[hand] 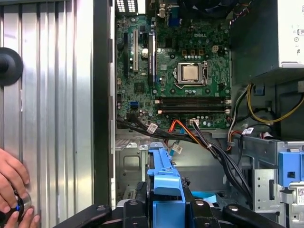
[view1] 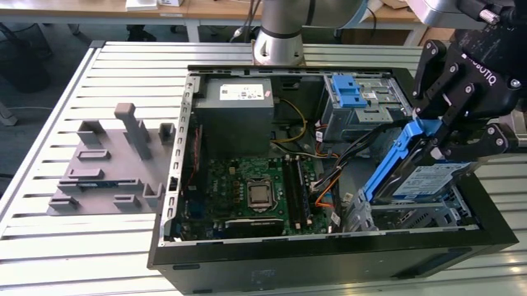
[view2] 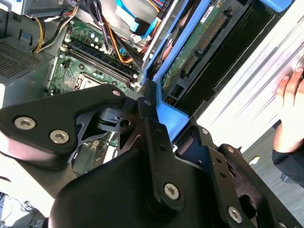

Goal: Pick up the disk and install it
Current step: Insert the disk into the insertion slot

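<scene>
Nearest in the exterior view is the black front wall of an open computer case (view1: 329, 259), lying on its side on a slatted metal counter (view1: 82, 259).

Just behind that wall, at the exterior view's right, is a bare metal drive cage (view1: 411, 216). The disk (view1: 428, 179) is tilted above it, label side facing the exterior camera, with its lower end at the cage's open top. Contact there cannot be confirmed.

The end effector (view1: 457, 143) is clenched on the disk's blue bracket (view1: 391, 163) from above. Both wrist views show the black fingers (view2: 148, 97) pressed against the bracket (hand: 164, 183).

Further in, the motherboard (view1: 247, 179) lies flat in the case. Cables run from it towards the cage.

On the counter at the exterior view's left, apart from the case, is a grey fixture block (view1: 107, 166).

At the far end of the case sit a grey power supply (view1: 234, 108) and a blue latch (view1: 350, 92).

A person's hand (hand: 12, 185) rests on the counter beside the case.
</scene>
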`<state>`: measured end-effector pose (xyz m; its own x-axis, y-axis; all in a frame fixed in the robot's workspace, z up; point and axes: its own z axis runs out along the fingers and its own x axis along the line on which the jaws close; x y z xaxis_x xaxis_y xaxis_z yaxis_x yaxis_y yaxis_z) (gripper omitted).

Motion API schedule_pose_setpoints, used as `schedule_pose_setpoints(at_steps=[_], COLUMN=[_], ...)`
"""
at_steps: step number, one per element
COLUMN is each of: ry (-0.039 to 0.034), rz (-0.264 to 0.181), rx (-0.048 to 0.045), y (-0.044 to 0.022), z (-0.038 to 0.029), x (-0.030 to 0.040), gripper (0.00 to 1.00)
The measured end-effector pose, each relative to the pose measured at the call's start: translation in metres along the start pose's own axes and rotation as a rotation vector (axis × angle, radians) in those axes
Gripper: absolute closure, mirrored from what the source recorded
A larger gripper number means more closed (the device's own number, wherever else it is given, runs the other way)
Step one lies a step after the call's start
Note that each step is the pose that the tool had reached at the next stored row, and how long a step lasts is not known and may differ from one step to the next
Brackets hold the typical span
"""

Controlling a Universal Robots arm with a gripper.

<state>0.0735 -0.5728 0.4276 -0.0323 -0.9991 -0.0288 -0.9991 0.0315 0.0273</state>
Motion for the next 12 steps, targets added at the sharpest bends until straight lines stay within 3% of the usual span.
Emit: schedule_pose_setpoints(at_steps=[12], ry=[0.0000], rz=[0.000], rx=[0.0000], y=[-0.0003], z=[0.0092], x=[0.0003], gripper=[0.64])
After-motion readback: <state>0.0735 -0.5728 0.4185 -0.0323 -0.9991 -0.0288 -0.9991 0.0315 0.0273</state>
